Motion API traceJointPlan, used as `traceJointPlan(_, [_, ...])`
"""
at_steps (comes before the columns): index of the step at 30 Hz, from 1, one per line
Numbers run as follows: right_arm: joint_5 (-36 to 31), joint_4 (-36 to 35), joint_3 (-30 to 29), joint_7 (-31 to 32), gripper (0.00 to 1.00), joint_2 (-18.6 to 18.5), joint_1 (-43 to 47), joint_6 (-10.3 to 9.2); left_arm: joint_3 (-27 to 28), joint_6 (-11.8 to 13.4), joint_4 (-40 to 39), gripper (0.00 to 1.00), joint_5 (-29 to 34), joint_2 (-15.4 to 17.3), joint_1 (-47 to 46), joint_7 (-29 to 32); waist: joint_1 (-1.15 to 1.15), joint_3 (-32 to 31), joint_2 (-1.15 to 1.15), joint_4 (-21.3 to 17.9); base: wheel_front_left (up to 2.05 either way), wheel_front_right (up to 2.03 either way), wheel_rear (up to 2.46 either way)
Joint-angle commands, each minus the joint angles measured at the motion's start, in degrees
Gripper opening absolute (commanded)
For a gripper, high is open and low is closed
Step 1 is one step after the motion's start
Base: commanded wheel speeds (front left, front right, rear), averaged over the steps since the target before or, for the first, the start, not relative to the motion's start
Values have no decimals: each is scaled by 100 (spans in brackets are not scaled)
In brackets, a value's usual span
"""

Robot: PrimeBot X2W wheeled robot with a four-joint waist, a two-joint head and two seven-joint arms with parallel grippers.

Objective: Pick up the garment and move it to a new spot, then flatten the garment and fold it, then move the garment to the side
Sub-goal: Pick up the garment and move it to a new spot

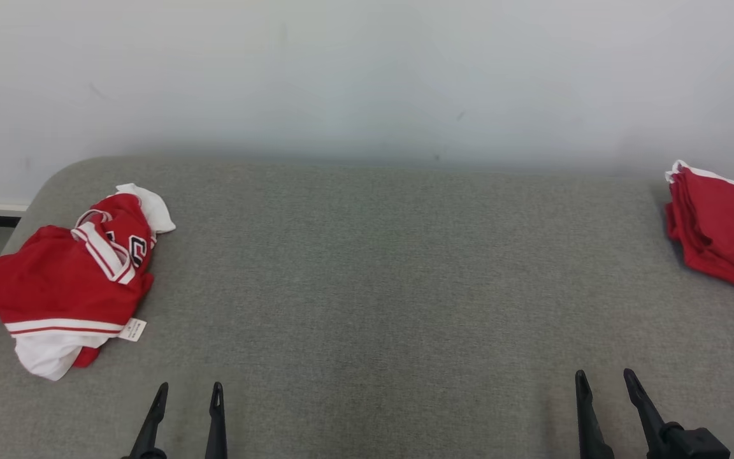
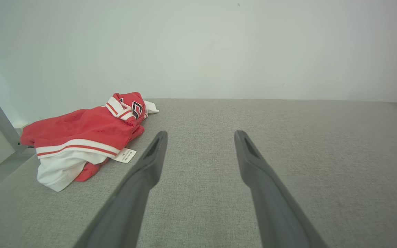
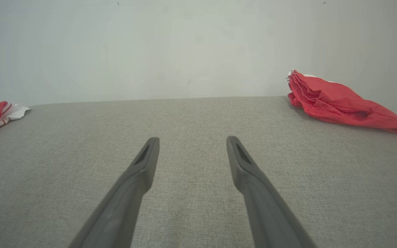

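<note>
Pointing away from the robot toward the pale wall (image 1: 367,76), the left gripper (image 1: 190,386) and right gripper (image 1: 604,374) sit low at the near edge of the grey fabric surface (image 1: 373,287). Jaws on both are spread wide, fingers well apart, holding nothing. The garment (image 1: 61,280) is a red jersey with white trim and red-and-white striped bands. It lies crumpled in a heap at the far left of the surface, close to the rounded left corner, ahead of and left of the left gripper, apart from it. Part of a dark letter with a white outline shows on a bunched fold near the top of the heap, and white fabric sticks out at the back and at the near end. A small white label (image 1: 132,329) hangs off the hem on the heap's near right side, lying flat on the grey fabric. Left wrist view: the heap is left of the left finger, not touching. A folded red pile (image 1: 724,223) with a thin white edge sits at the far right of the surface, cut off by the head view's edge and well apart from the right gripper. Right wrist view: the pile is up at the right, with a sliver of the jersey at the left edge.
</note>
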Motion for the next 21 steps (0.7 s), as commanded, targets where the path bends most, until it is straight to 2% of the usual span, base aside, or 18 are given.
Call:
traceJointPlan(1, [53, -7, -4, -5, 100, 9, 70, -16, 31, 12, 16, 100, -21, -7, -15, -12, 0, -7, 0, 233, 0, 0, 0])
traceJointPlan(6, [99, 2, -19, -5, 100, 10, 105, -16, 156, 75, 75, 100, -111, -8, -134, -13, 0, 20, 0, 728, 0, 0, 0])
traceJointPlan(21, [181, 132, 84, -5, 100, 9, 67, -16, 455, -39, 226, 100, 25, 8, -2, -13, 0, -76, 0, 1970, 0, 0, 0])
